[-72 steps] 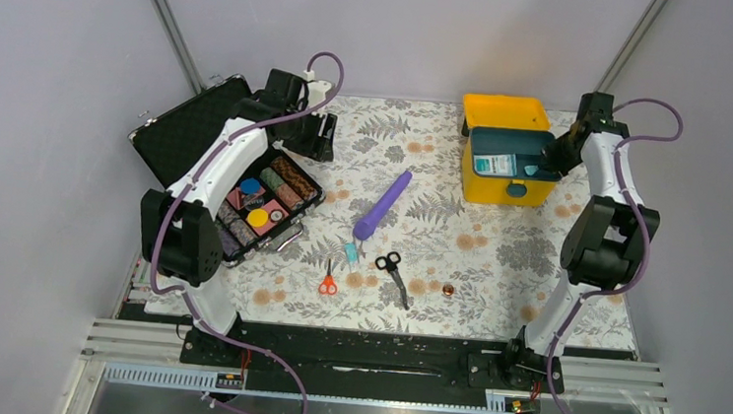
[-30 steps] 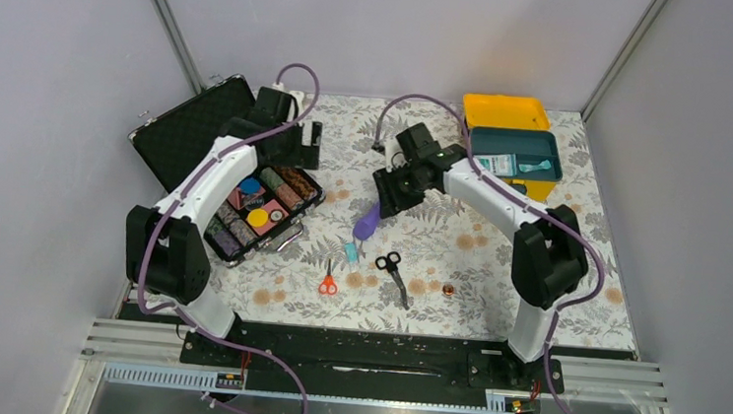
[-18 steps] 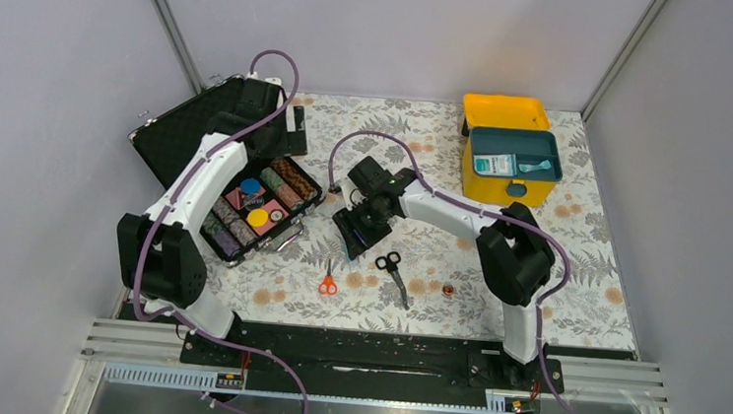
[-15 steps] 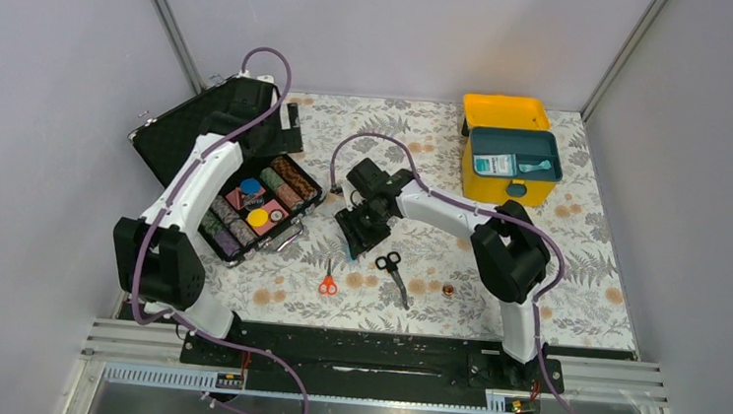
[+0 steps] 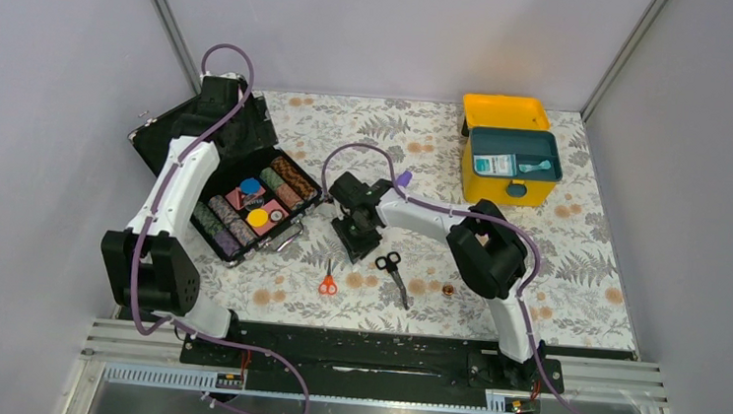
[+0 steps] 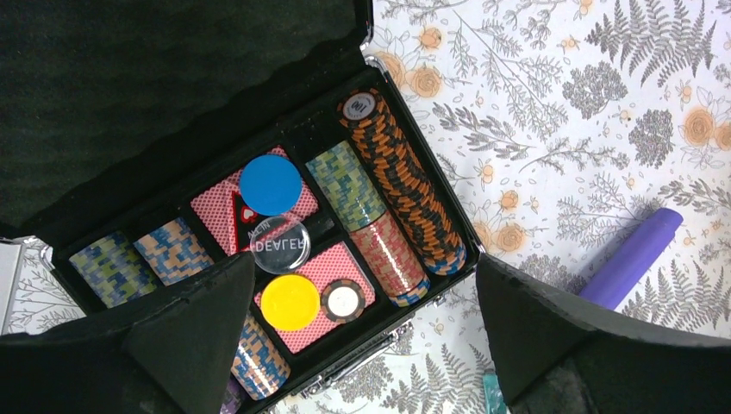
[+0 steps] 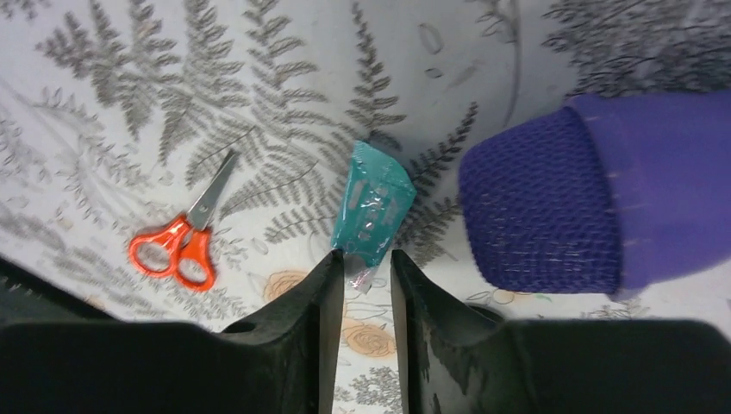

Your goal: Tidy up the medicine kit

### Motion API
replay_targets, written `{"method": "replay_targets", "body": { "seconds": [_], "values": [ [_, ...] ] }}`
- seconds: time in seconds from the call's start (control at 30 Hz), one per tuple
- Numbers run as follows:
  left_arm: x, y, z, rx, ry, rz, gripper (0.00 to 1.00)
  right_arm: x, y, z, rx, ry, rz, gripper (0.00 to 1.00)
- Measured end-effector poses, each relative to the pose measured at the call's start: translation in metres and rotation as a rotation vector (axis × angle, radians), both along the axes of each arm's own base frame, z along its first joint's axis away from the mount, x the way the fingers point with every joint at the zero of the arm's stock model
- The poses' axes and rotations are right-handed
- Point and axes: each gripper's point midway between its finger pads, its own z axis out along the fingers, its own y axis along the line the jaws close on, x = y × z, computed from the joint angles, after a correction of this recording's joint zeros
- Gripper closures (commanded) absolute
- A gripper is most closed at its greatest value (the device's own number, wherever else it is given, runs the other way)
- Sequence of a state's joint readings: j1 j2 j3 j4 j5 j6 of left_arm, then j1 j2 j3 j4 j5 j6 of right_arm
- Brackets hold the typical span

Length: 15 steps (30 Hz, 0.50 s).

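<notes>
The medicine kit (image 5: 487,189), a yellow case with its lid open and a teal tray, stands at the far right; a small box (image 5: 495,164) and a teal item (image 5: 536,165) lie in the tray. My right gripper (image 5: 351,233) is low over mid-table. In the right wrist view its jaws (image 7: 363,280) are narrowly apart, tips on either side of the near end of a teal packet (image 7: 372,205) lying on the cloth. A purple roll (image 7: 552,203) lies right beside it. My left gripper (image 6: 366,345) is wide open and empty above the black chip case (image 5: 244,202).
Orange scissors (image 5: 328,283) (image 7: 177,246), black scissors (image 5: 392,268) and a small brown item (image 5: 448,290) lie near the front. The black case's lid (image 5: 175,138) stands open at the far left. My right arm covers most of the purple roll (image 5: 403,178).
My right gripper left the kit, swept left across the table and came down at the teal packet. My left gripper drew back toward the far left over the black case.
</notes>
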<state>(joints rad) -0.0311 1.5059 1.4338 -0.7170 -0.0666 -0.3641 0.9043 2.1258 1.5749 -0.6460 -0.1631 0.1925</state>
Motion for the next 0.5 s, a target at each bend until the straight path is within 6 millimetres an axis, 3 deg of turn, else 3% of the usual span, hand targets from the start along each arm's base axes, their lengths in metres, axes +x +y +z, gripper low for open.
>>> {"method": "replay_targets", "body": {
  "seconds": [0.1,0.23,0.5],
  "values": [
    [-0.001,0.0,-0.002,-0.015,0.008,-0.005,0.01,0.006,-0.002,-0.002,-0.04,-0.046,-0.016,0.76],
    [-0.002,-0.004,0.0,-0.038,0.001,-0.025,0.01,0.008,-0.004,-0.003,-0.076,-0.085,-0.015,1.0],
    [0.001,-0.017,0.007,-0.092,-0.021,-0.083,0.01,0.005,-0.009,0.0,-0.083,-0.091,0.12,1.0]
  ]
}}
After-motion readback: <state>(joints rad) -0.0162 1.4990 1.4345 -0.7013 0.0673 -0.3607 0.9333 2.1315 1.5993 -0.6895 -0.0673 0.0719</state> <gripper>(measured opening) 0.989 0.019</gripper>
